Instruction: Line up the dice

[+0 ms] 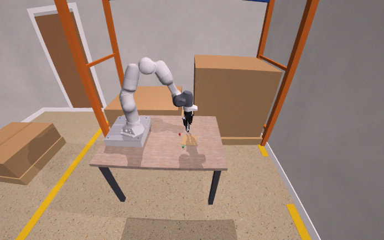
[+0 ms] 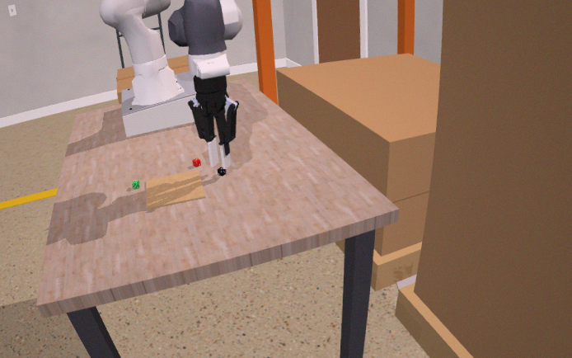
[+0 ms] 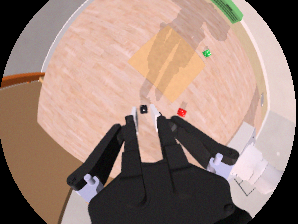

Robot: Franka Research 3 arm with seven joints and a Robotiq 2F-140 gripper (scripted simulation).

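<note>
The tan mat (image 1: 193, 141) (image 2: 191, 192) (image 3: 189, 66) lies flat on the table. A red die (image 1: 179, 134) (image 2: 196, 162) (image 3: 182, 112) lies off the mat, on its base side. A green die (image 1: 183, 146) (image 2: 135, 184) (image 3: 207, 53) lies beside another edge of the mat. A black die (image 2: 221, 171) (image 3: 144, 109) is on the table off the mat, just below the fingertips; in the top view I cannot make it out. My gripper (image 1: 187, 130) (image 2: 219, 165) (image 3: 143, 111) points down, its fingers a narrow gap apart and holding nothing. The pips are too small to read surely.
The robot's base block (image 1: 124, 141) (image 2: 160, 118) stands at one end of the table (image 1: 161, 158) (image 2: 253, 219). Large cardboard boxes (image 1: 237, 104) (image 2: 337, 96) stand on the floor beside the table. The arm's shadow falls across the mat.
</note>
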